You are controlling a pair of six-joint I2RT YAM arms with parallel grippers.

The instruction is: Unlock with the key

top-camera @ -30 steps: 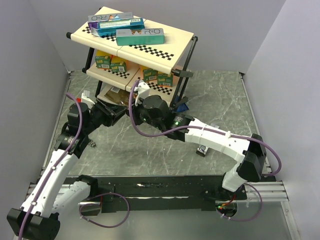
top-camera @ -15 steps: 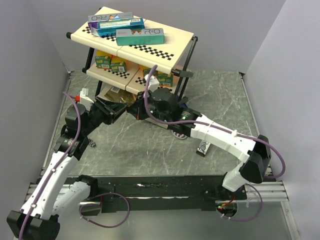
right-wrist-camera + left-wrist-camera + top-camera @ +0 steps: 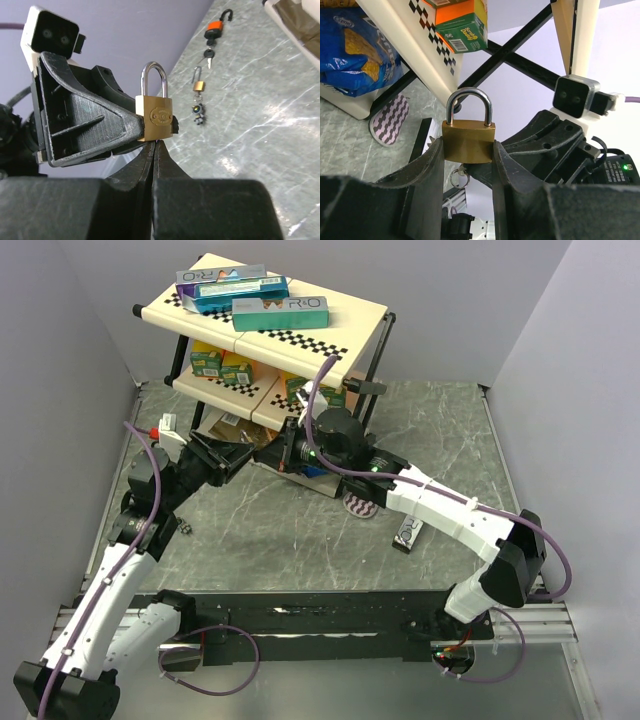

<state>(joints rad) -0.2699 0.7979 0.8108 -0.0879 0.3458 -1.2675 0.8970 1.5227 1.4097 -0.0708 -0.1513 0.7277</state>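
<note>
Left claw (image 3: 468, 152) clamps padlock (image 3: 469, 142); right claw (image 3: 154, 150) closed beneath; shelf (image 3: 412, 45) edge close.

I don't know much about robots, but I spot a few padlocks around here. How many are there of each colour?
Brass padlocks: 2, the held padlock and a small padlock lying on the table.
Orange padlocks: 1, the orange padlock further along the table.
Total: 3 padlocks.
</note>
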